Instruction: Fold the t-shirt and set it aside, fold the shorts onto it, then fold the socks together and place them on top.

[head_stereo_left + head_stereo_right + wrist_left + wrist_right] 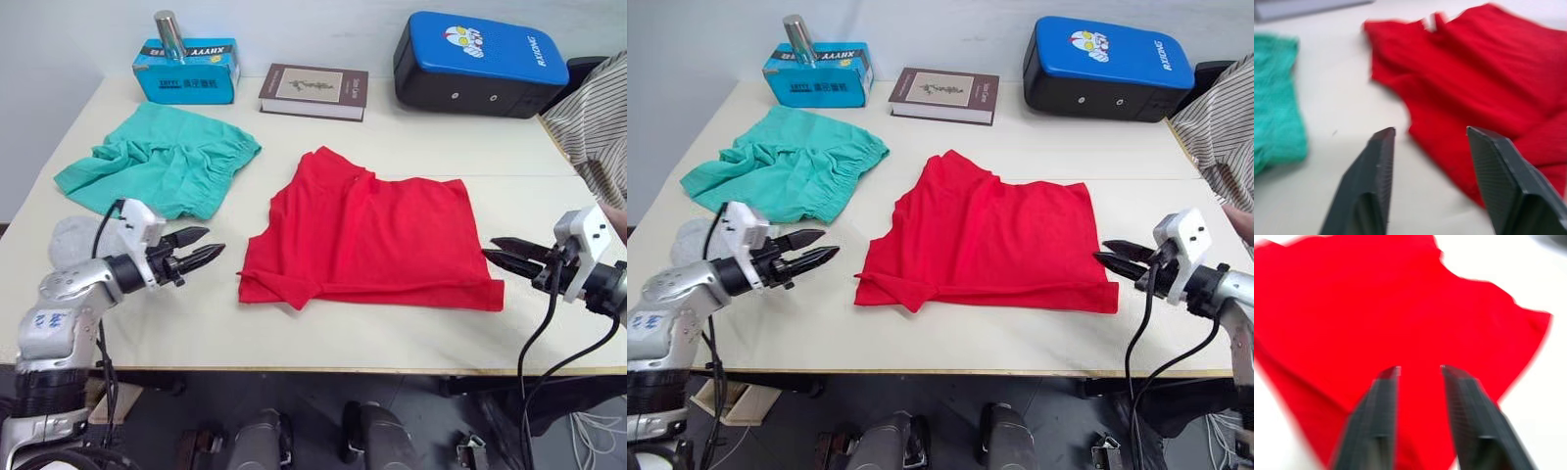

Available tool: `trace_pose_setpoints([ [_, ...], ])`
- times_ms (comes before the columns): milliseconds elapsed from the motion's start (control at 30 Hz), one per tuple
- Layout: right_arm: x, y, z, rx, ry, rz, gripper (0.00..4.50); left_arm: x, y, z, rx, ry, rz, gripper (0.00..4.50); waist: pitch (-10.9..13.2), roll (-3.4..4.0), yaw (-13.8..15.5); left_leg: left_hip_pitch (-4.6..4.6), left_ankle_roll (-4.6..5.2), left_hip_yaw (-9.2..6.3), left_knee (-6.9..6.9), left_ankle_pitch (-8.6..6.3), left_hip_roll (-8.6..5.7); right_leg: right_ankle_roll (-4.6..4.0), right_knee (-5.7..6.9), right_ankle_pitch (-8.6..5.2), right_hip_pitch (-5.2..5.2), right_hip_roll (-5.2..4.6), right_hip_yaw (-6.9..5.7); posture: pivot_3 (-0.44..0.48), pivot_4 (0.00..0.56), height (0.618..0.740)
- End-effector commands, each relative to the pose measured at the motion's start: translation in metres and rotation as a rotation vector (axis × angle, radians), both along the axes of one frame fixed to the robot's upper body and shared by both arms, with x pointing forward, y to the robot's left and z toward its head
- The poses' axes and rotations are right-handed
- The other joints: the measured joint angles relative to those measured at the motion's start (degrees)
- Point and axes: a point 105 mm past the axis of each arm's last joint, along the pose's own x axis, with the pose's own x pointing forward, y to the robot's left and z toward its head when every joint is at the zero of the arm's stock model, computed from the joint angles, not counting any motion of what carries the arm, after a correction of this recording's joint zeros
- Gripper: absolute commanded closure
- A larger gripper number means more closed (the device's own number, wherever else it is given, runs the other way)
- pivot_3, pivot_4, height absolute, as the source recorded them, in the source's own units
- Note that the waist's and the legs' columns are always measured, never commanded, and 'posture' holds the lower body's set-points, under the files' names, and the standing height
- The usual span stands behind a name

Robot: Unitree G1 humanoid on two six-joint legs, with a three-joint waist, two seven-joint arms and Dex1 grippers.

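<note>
Left hand (201,253) released, empty, low over the bench (421,152) between teal shorts (162,162) at far left and red t-shirt (372,235). Tee mid-bench, partly folded, near-left corner bunched. Right hand (502,252) likewise released, just off the tee's right hem. Probably still the shirt-folding step; next, bringing both grippers to the left and right ends of its near edge to work that edge.

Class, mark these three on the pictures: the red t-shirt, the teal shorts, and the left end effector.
t-shirt (377,240), left eye view, middle of the red fabric.
shorts (162,162), left eye view, middle of the crumpled teal fabric.
left end effector (203,247), left eye view, between its two open black fingertips.
</note>
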Motion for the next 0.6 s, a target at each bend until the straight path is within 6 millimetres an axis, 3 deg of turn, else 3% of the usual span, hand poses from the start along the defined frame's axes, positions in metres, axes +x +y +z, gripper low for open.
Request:
trace_pose_setpoints([
  [33,-0.023,0.043,-0.010,-0.047,-0.002,0.175,4.50,-0.030,-0.036,-0.007,0.117,-0.027,-0.244,3.27,0.0,0.00,0.0,0.02,-0.02,-0.01,0.00,-0.01,0.01,0.00,-0.01,0.00,0.02,-0.02,0.01,0.000,0.150,0.740],
  [167,-0.025,0.057,-0.040,-0.089,0.017,0.194,4.50,-0.041,-0.061,-0.040,0.213,-0.008,-0.374,4.45,0.0,0.00,0.0,0.06,-0.05,0.00,-0.04,-0.06,-0.02,-0.02,-0.03,0.01,0.03,0.06,0.00,0.000,0.150,0.740],
  [333,-0.012,0.049,-0.064,-0.149,0.003,0.136,4.50,-0.033,-0.081,-0.061,0.288,-0.034,-0.435,4.45,0.0,-0.01,0.1,0.00,0.03,0.00,-0.04,-0.02,-0.05,-0.05,-0.07,0.13,0.00,0.09,-0.02,0.000,0.150,0.740],
  [500,-0.003,0.039,-0.069,-0.180,-0.027,0.081,4.50,-0.015,-0.092,-0.073,0.335,-0.046,-0.412,4.45,0.0,-0.01,0.0,0.00,0.06,0.02,-0.05,0.01,-0.03,-0.05,-0.07,0.13,-0.02,0.12,-0.02,0.000,0.150,0.740],
  [600,0.000,0.036,-0.066,-0.168,-0.043,0.054,4.50,-0.002,-0.101,-0.061,0.237,-0.065,-0.371,4.45,0.0,-0.01,0.0,0.00,0.08,0.02,-0.04,0.03,-0.03,-0.05,-0.05,0.13,-0.02,0.12,-0.03,0.000,0.150,0.740],
])
